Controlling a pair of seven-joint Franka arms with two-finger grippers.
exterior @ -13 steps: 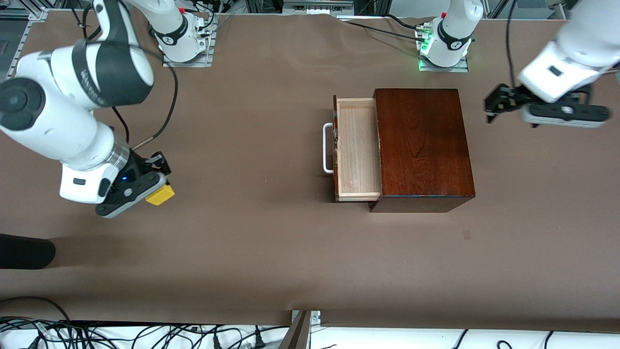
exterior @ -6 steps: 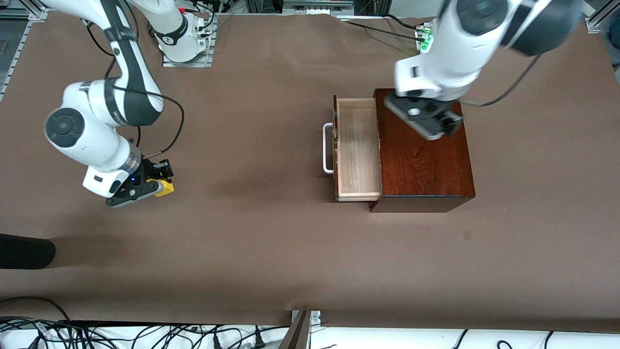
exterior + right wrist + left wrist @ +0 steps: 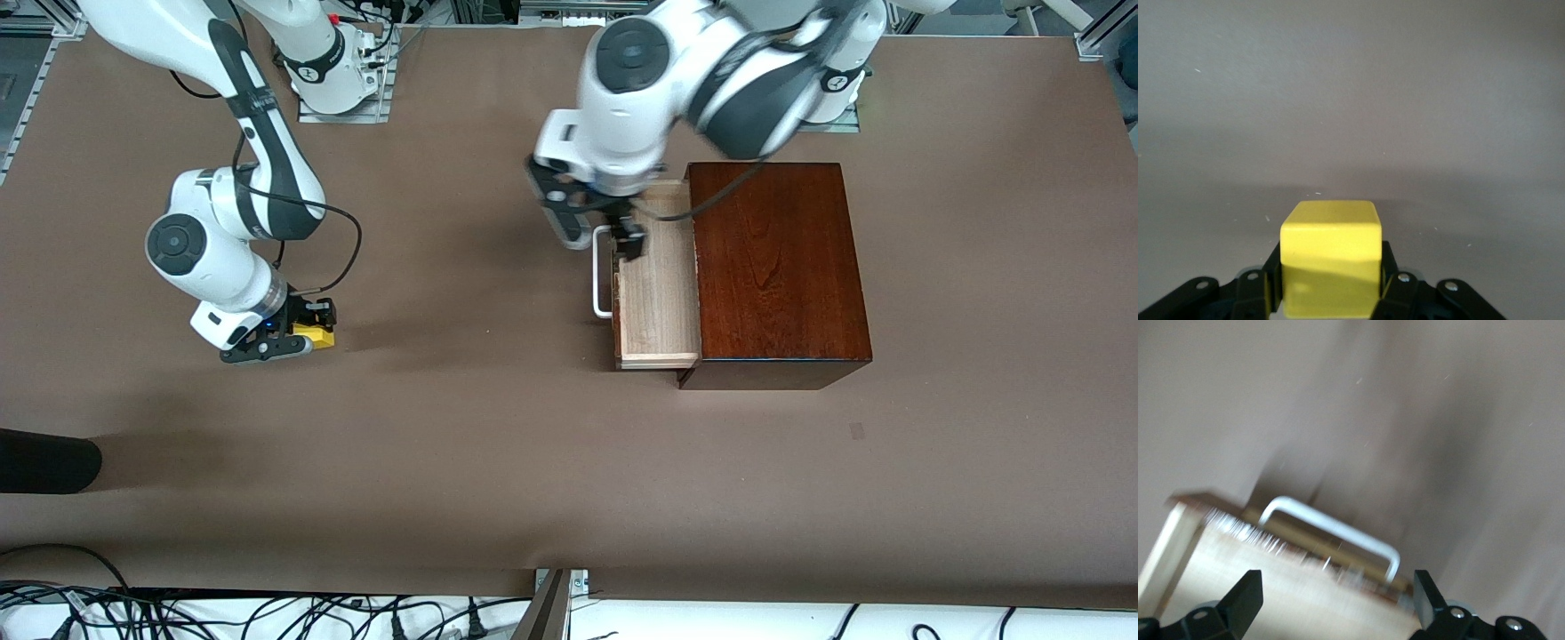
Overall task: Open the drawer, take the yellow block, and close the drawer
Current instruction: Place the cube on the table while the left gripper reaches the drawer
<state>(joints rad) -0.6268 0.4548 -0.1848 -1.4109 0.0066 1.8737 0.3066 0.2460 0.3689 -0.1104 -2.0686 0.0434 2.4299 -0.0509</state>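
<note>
The drawer (image 3: 656, 293) of the dark reddish-brown wooden box (image 3: 778, 267) stands pulled out, and its pale inside looks empty. Its white loop handle (image 3: 602, 284) faces the right arm's end of the table. My left gripper (image 3: 613, 233) is open and empty over the drawer's front, at the handle's end nearest the robots. In the left wrist view the handle (image 3: 1338, 530) and the pale drawer floor (image 3: 1271, 587) lie between the spread fingers (image 3: 1245, 603). My right gripper (image 3: 298, 336) is shut on the yellow block (image 3: 316, 334), low over the table far from the box. The block (image 3: 1331, 257) sits between its fingers (image 3: 1395, 293).
A dark rounded object (image 3: 44, 460) lies at the table's edge at the right arm's end, nearer to the front camera. Cables (image 3: 267, 613) run along the edge nearest the camera. Brown table (image 3: 462, 427) lies bare between the block and the box.
My left arm has swung from over the box top to over the drawer's front and handle. My right gripper has come lower with the yellow block, a little toward the box.
</note>
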